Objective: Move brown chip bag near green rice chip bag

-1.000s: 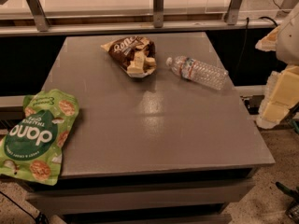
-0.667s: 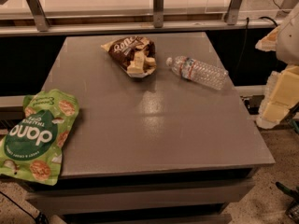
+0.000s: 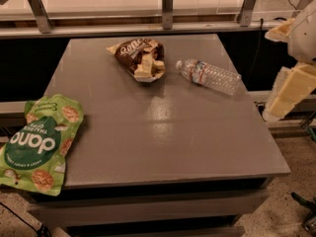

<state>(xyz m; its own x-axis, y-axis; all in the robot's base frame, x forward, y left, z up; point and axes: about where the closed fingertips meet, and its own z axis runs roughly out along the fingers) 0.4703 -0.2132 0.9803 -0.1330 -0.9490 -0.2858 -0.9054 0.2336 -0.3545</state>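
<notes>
The brown chip bag (image 3: pixel 139 58) lies crinkled at the far middle of the grey table (image 3: pixel 163 132), dark brown with cream lettering and pale chip pictures. The green rice chip bag (image 3: pixel 38 142) lies flat at the table's front left corner and hangs partly over the left edge. My gripper (image 3: pixel 285 94) is a cream-coloured piece off the table's right edge, beyond the water bottle, well apart from both bags and holding nothing that I can see.
A clear plastic water bottle (image 3: pixel 208 76) lies on its side to the right of the brown bag. A metal rail with posts (image 3: pixel 167 6) runs behind the table. Floor lies beyond the table's front and right edges.
</notes>
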